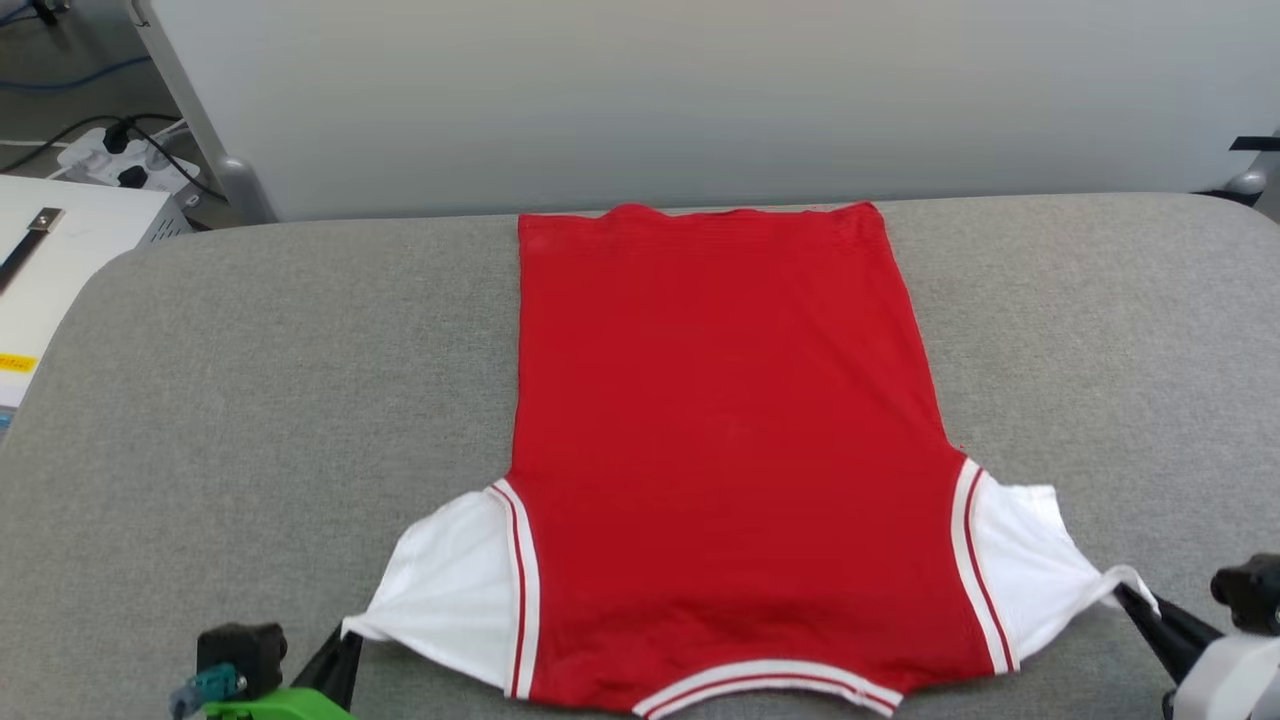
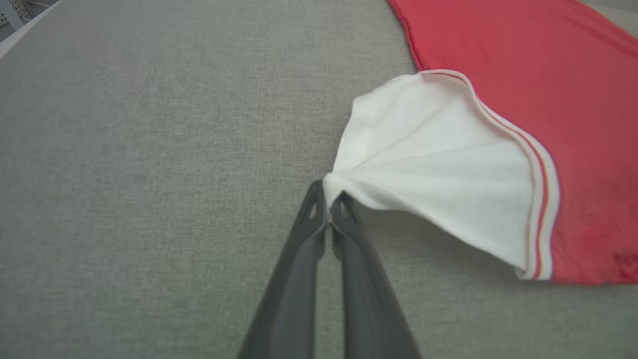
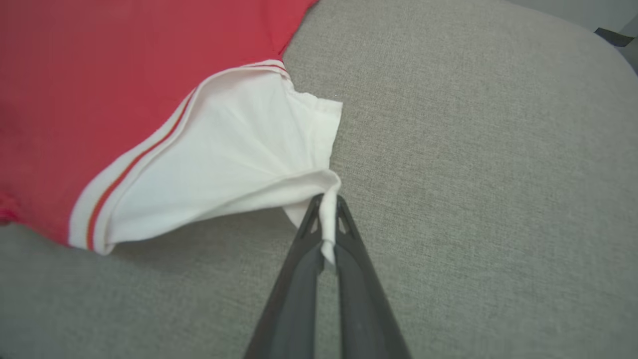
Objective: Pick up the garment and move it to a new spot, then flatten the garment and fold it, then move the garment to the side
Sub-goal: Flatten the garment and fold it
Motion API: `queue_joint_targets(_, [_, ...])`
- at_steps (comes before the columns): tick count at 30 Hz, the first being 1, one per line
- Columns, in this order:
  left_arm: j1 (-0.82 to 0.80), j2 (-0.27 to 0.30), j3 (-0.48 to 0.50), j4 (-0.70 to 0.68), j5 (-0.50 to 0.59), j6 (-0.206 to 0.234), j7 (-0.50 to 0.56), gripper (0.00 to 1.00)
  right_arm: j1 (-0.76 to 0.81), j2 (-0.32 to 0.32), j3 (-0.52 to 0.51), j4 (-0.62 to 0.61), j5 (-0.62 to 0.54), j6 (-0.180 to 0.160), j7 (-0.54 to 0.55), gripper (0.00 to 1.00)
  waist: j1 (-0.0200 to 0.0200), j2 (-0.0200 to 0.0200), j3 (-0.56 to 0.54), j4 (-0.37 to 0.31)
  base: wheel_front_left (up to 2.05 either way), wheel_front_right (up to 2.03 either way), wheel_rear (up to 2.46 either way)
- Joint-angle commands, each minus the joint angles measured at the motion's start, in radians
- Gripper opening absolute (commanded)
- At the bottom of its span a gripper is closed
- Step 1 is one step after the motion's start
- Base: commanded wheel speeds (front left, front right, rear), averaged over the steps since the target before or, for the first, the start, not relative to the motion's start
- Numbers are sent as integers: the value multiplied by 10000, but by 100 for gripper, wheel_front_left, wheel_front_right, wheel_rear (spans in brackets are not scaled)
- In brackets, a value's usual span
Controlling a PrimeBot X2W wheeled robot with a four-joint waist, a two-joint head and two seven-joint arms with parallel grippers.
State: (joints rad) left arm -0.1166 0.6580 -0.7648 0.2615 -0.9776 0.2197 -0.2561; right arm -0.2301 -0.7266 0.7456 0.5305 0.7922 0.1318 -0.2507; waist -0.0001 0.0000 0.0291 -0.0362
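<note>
The garment lies spread flat on the grey padded table, plain red side up, collar toward me and hem at the far edge; its letters and number are hidden underneath. My left gripper is shut on the tip of the white left sleeve, with the gripper pinching the cloth between its dark fingers. My right gripper is shut on the tip of the white right sleeve, and a strip of cloth runs down between that gripper's fingers. Both sleeves are pulled taut outward and lifted slightly.
A pale grey partition stands behind the table. A white box and a power strip with cables sit off the table's far left. Bare grey surface stretches on both sides of the shirt.
</note>
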Motion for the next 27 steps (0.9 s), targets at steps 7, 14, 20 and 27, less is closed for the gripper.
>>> queue_joint_targets(7, [1207, 139, 263, -508, 127, 379, -56, 0, 1907, 54, -1362, -635, -692, -11, 679, 0, 1, 0, -32, 150, 0, 0, 0])
queue_joint_targets(14, [1084, -90, 198, -587, 378, 256, -56, 0, 2710, 275, -1976, -1356, -749, -11, 1891, 47, 1, 0, 182, 279, 0, 0, 0])
queue_joint_targets(20, [708, -354, 553, -728, 959, 218, -56, 0, 2383, 133, -3149, -2197, -969, -11, 2294, 100, 1, 0, 563, 400, 0, 0, 0])
queue_joint_targets(27, [183, -602, 981, -1337, 1852, 256, -56, 0, 1129, -462, -5394, -3973, -1046, -11, 2937, 100, 1, 0, 1420, 833, 0, 0, 0])
